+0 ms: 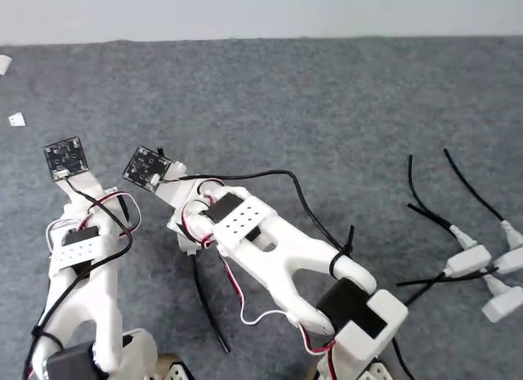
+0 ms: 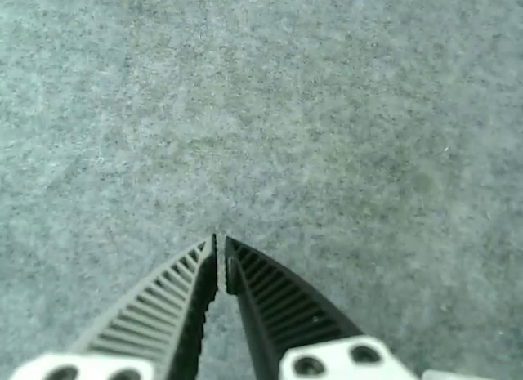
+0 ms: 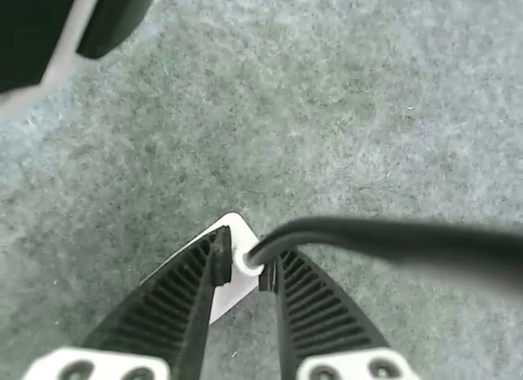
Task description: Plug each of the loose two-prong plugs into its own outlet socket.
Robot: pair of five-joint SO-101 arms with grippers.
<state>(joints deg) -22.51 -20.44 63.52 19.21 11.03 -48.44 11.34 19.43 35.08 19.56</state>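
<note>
The right gripper (image 3: 243, 261) is pinched narrow on a white two-prong plug (image 3: 237, 283), gripping it where the black cord (image 3: 392, 243) leaves, presumably so the prongs are free for a socket. The plug sits low over the grey mat (image 1: 327, 110) at near left-centre, well apart from the white connectors (image 1: 474, 261) at the right. The left gripper (image 2: 219, 251) is closed on nothing, apparently parked clear.
</note>
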